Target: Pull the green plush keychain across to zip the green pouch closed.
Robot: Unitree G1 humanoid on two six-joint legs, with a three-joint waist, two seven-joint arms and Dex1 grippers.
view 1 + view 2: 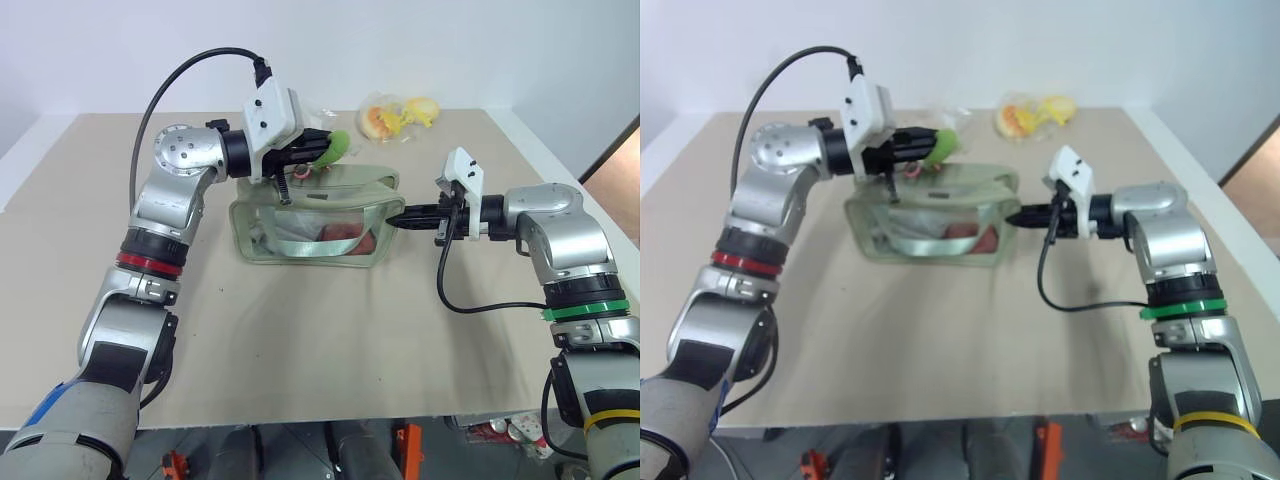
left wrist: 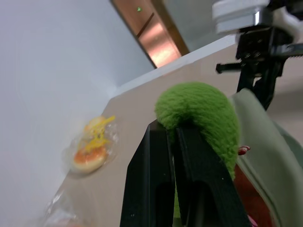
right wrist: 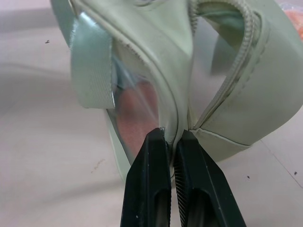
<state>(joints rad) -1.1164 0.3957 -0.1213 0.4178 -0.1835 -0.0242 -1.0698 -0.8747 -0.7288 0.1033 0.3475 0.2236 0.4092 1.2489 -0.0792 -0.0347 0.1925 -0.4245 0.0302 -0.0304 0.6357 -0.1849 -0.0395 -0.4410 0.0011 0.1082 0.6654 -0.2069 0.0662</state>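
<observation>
While two grippers grip, one green pouch [image 1: 310,232], one green plush keychain [image 1: 337,147].

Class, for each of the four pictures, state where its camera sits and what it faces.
Left eye: head, looking down at beige table, both arms.
Right eye: same, offset; both share the sage fabric pouch.
Left wrist: looks along left gripper shut on the lime fuzzy plush keychain, toward right gripper.
Right wrist: looks along right gripper pinching the pouch's end.

Silver arms, black cables, white wrist cameras — red, green bands
</observation>
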